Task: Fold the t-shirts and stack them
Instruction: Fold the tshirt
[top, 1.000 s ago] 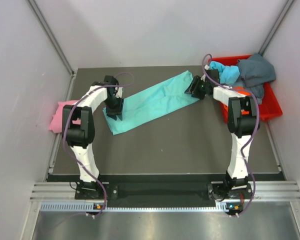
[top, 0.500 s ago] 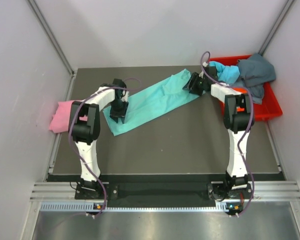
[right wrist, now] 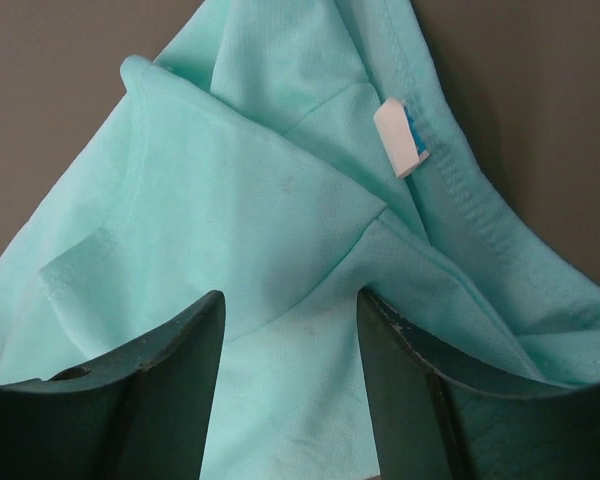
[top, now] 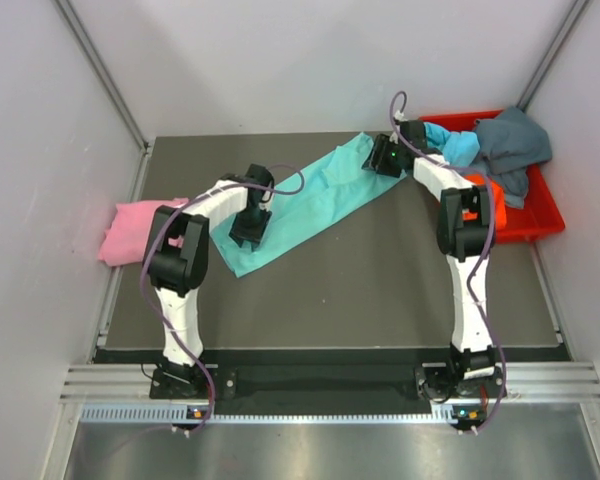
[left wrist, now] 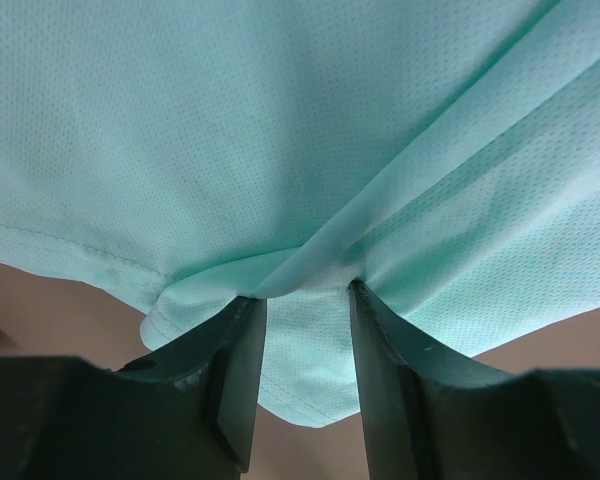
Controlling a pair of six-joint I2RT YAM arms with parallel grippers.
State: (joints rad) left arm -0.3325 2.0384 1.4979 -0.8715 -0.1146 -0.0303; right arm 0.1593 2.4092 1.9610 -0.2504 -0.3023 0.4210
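The teal shirt lies in a long band across the table, from 8 o'clock up to 1 o'clock. The left gripper is part open over cloth near its lower end and the right gripper is half open at its upper end. A pink shirt sits at 9 o'clock.

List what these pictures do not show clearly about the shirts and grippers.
Top view: the orange shirt in the red bin is mostly hidden behind the right arm.
Top view: part of the pink shirt is covered by the left arm.
Right wrist view: the white label's print is too small to read.
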